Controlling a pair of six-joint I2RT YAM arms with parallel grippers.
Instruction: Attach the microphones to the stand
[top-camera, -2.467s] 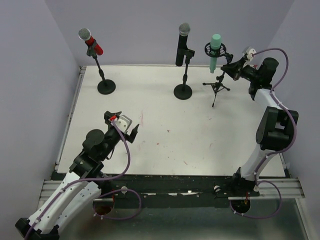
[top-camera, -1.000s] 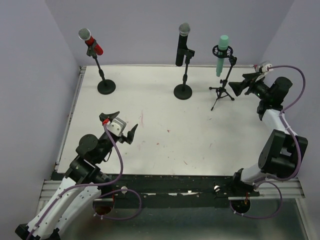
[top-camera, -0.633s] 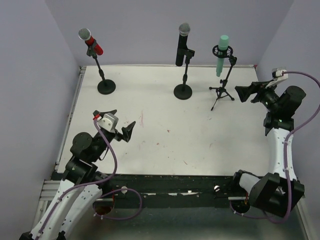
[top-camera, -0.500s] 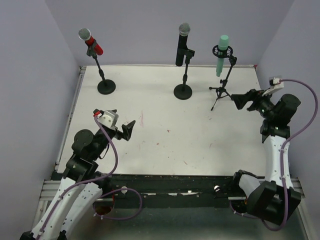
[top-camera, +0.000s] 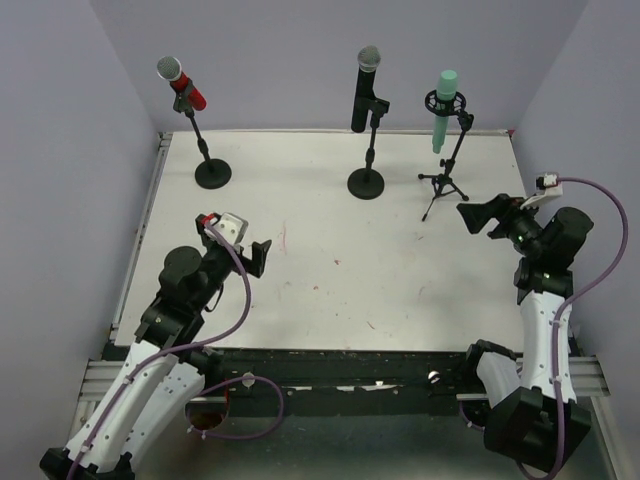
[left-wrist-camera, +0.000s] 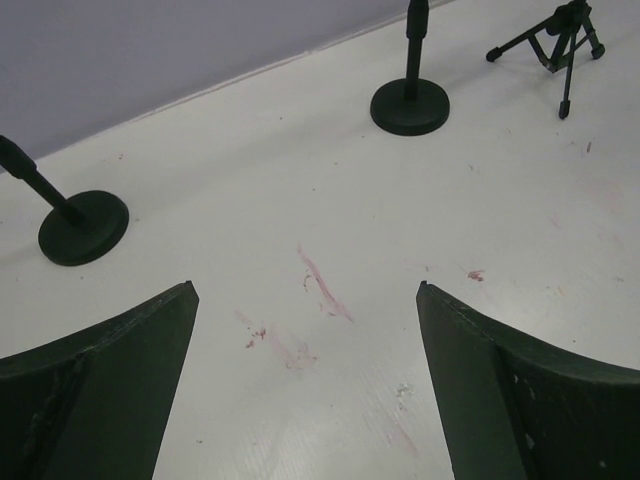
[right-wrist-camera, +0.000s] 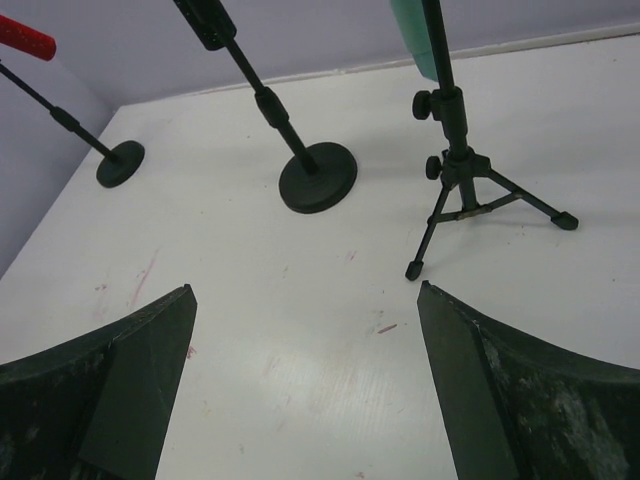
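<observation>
Three microphones sit in stands at the table's far side. The red microphone is clipped at a tilt on the left round-base stand. The black microphone is on the middle stand. The mint-green microphone hangs in the ring mount of the tripod stand. My left gripper is open over the near left of the table, holding nothing. My right gripper is open near the right edge, short of the tripod, with nothing between its fingers.
The white table has faint red marks. Lilac walls close the back and both sides. A raised rim runs along the left edge. The black rail with both arm bases lies at the near edge.
My right gripper has drawn back from the tripod toward the near side, leaving the mint-green microphone in its mount. The left gripper has shifted slightly. The right one has opened, and the left has stayed open.
</observation>
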